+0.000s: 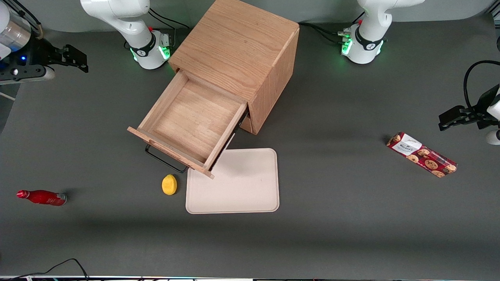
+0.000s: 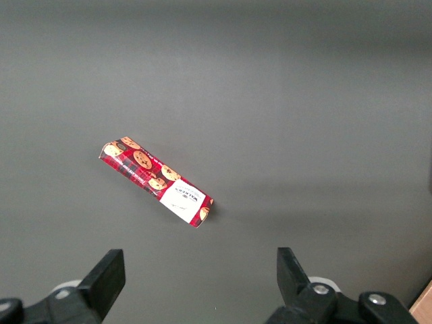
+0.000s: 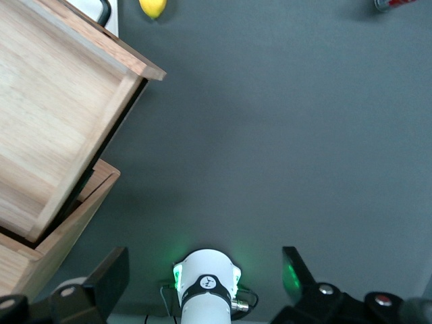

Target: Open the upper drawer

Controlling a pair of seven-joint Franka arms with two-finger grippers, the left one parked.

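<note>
The oak cabinet [image 1: 238,47] stands at the middle of the table. Its upper drawer [image 1: 191,117] is pulled far out toward the front camera, and its shallow wooden box is empty. The thin black bar handle [image 1: 164,160] shows under the drawer's front edge. The lower drawer is partly hidden beneath it. My right gripper [image 1: 80,60] is open and empty, high above the table at the working arm's end, well apart from the drawer. In the right wrist view the open gripper [image 3: 202,270] looks down on the pulled-out drawer [image 3: 54,101] and on the arm's own base [image 3: 207,283].
A cream tray [image 1: 234,183] lies in front of the cabinet, partly under the drawer. A yellow lemon [image 1: 169,184] sits beside the tray. A red bottle [image 1: 41,197] lies toward the working arm's end. A red cookie box [image 1: 422,154] lies toward the parked arm's end.
</note>
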